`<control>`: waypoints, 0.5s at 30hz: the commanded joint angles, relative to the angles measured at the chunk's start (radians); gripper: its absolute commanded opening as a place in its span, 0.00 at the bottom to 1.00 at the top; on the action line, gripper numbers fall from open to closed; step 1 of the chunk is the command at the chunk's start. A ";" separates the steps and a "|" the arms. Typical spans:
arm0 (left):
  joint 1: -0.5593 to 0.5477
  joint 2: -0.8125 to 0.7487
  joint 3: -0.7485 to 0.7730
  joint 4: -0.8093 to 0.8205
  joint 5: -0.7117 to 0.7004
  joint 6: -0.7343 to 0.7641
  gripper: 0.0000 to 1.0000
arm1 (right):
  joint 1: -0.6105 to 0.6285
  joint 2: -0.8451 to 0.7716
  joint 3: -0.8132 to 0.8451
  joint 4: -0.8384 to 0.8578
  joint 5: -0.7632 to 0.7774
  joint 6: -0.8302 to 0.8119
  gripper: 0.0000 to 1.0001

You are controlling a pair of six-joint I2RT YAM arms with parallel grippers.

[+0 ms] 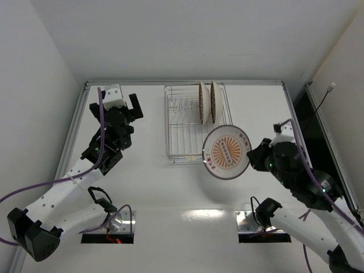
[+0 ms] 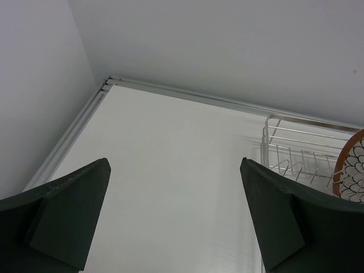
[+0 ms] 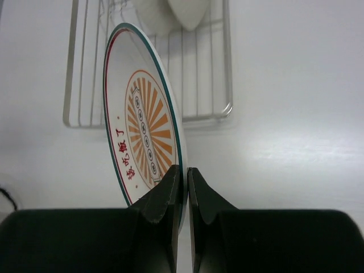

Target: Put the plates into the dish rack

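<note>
My right gripper (image 1: 252, 157) is shut on the rim of the large sunburst plate (image 1: 227, 151) and holds it above the table, just off the near right corner of the silver wire dish rack (image 1: 183, 149). In the right wrist view the plate (image 3: 142, 133) stands on edge, pinched in my gripper (image 3: 186, 177), with the rack (image 3: 85, 108) behind it. Two smaller plates (image 1: 207, 102) stand upright in the rack's far right part. My left gripper (image 1: 122, 101) is open and empty, raised left of the rack. In the left wrist view the rack (image 2: 296, 153) and a plate's edge (image 2: 352, 173) show at right.
White walls close in the table on the left, back and right, with a metal rail (image 1: 182, 82) along the back edge. A dark opening (image 1: 310, 122) lies at the right side. Both arms' bases and purple cables sit at the near edge.
</note>
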 commanded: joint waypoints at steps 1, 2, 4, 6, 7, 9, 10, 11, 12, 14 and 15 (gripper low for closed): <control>0.004 -0.018 0.010 0.024 -0.033 0.002 0.99 | 0.008 0.131 0.154 0.077 0.201 -0.140 0.00; 0.004 -0.028 0.010 0.024 -0.033 0.002 0.99 | 0.008 0.197 0.203 0.106 0.216 -0.157 0.00; 0.004 -0.028 0.010 0.024 -0.033 0.002 0.99 | 0.008 0.255 0.227 0.149 0.243 -0.194 0.00; 0.004 -0.028 0.010 0.024 -0.033 0.002 0.99 | 0.017 0.327 0.246 0.211 0.257 -0.229 0.00; 0.004 -0.017 0.010 0.024 -0.033 0.002 0.99 | 0.017 0.349 0.272 0.229 0.284 -0.238 0.00; 0.004 -0.017 0.010 0.024 -0.033 0.002 0.99 | 0.027 0.392 0.298 0.272 0.312 -0.269 0.00; 0.004 -0.017 0.010 0.024 -0.033 0.002 0.99 | 0.038 0.435 0.312 0.289 0.338 -0.284 0.00; 0.004 -0.017 0.010 0.024 -0.033 0.002 0.99 | 0.038 0.459 0.345 0.303 0.352 -0.297 0.00; 0.004 -0.017 0.010 0.024 -0.033 0.002 0.99 | 0.038 0.487 0.365 0.327 0.367 -0.312 0.00; 0.004 -0.017 0.010 0.024 -0.033 -0.007 0.99 | 0.061 0.583 0.445 0.327 0.415 -0.356 0.00; 0.004 -0.017 0.010 0.024 -0.033 -0.007 0.99 | 0.061 0.619 0.471 0.340 0.450 -0.376 0.00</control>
